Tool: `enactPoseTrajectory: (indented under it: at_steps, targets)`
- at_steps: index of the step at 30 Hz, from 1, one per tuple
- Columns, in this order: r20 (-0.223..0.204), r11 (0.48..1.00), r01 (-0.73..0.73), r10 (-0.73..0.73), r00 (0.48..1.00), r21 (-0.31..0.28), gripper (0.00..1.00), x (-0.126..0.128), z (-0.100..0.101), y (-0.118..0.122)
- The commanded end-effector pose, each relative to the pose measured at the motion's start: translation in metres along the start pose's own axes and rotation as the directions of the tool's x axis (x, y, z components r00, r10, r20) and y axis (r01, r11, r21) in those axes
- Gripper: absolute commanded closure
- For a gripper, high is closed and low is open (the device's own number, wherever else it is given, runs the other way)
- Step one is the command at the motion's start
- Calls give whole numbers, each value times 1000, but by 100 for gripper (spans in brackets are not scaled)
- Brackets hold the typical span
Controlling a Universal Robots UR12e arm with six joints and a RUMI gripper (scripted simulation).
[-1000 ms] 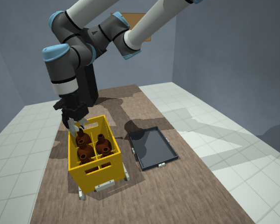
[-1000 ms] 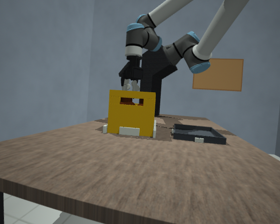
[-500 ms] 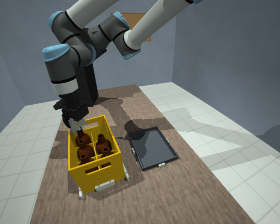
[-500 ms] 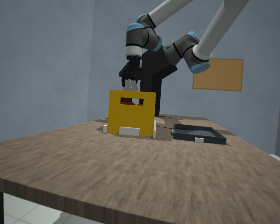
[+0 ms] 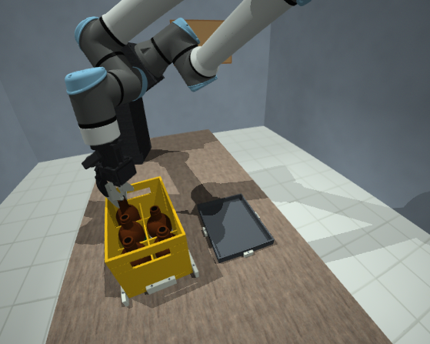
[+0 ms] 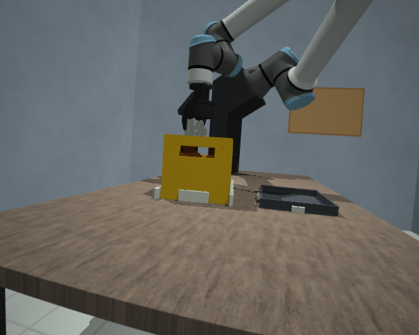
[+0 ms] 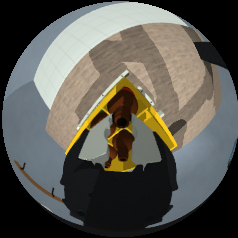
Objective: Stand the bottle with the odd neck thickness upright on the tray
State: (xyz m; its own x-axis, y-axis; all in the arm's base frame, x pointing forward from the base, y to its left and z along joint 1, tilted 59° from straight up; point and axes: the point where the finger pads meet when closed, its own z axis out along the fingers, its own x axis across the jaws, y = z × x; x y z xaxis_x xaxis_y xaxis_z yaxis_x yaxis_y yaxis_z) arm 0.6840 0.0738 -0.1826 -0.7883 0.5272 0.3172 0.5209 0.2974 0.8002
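Closing narrowly around the neck of a brown bottle [image 5: 128, 212], the hand [image 5: 120, 199] [image 6: 196, 132] [image 7: 122, 114] has its fingers only a little apart. That bottle stands below the hand in the yellow crate [image 5: 151, 278] [image 6: 196, 175] [image 7: 167, 140], with four more bottles [image 5: 131, 232] near it (which neck is the odd one, I cannot tell). The dark tray [image 5: 241, 226] [image 6: 298, 205] lies flat on the worktop, off to one side and lower than the hand. Under both, the brown, grained worktop [image 5: 274, 303] [image 6: 210, 258] [image 7: 72, 110] carries broad shadows. Beyond the hand are blue-grey walls [image 5: 331, 53] [image 6: 61, 70], an orange board [image 5: 212, 31] [image 6: 338, 112] and a pale tiled floor [image 5: 355, 215] [image 7: 75, 50].
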Motion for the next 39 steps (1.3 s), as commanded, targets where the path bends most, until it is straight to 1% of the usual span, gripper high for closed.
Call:
enactPoseTrajectory:
  at_steps: [1, 37, 38, 39]
  targets:
    - [1, 1000, 2, -2, 1000, -1, 100, -1, 0, 1]
    - [1, 1000, 2, -2, 1000, -1, 100, -1, 0, 1]
    - [1, 1000, 2, -2, 1000, -1, 62, -1, 0, 1]
    - [1, 1000, 2, -2, 1000, -1, 62, -1, 0, 1]
